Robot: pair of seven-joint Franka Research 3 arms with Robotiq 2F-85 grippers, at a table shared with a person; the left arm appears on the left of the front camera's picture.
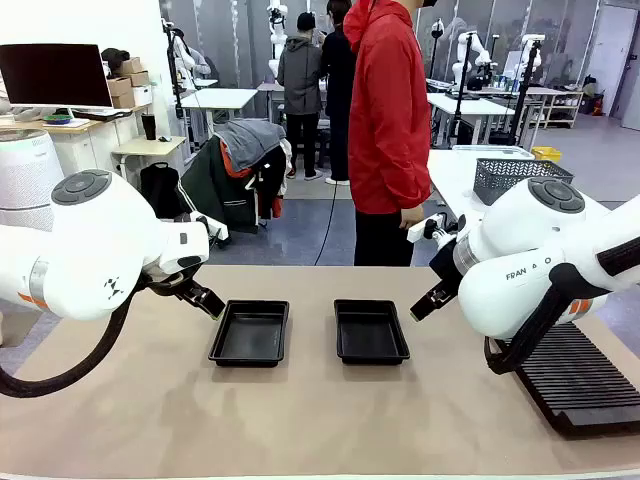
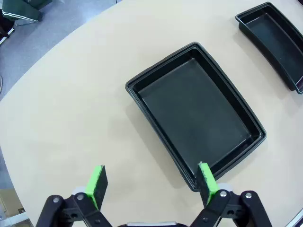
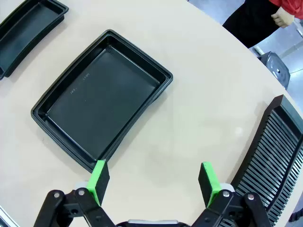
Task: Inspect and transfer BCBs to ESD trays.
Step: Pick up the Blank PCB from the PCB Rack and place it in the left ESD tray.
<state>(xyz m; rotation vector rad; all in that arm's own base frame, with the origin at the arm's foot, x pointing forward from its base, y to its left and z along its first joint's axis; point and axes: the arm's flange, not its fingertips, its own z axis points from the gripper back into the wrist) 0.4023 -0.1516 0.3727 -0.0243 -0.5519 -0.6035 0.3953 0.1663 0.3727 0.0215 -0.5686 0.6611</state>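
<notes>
Two empty black ESD trays lie side by side mid-table, the left tray (image 1: 250,333) and the right tray (image 1: 370,331). The left wrist view looks down on the left tray (image 2: 196,111), with the other tray's corner (image 2: 279,38) at top right. My left gripper (image 2: 152,185) is open above bare tabletop beside the left tray's near corner, seen from the front as a dark gripper (image 1: 203,299). My right gripper (image 3: 154,182) hangs open between the right tray (image 3: 102,99) and the rack, and appears from the front as a black gripper (image 1: 425,298). No BCBs are in view.
A long black ribbed slotted rack (image 1: 575,375) lies at the table's right, also at the wrist view's rack (image 3: 274,151). A person in a red jacket (image 1: 388,110) stands at the far side. A grey wire mesh basket (image 1: 515,178) sits on the table behind.
</notes>
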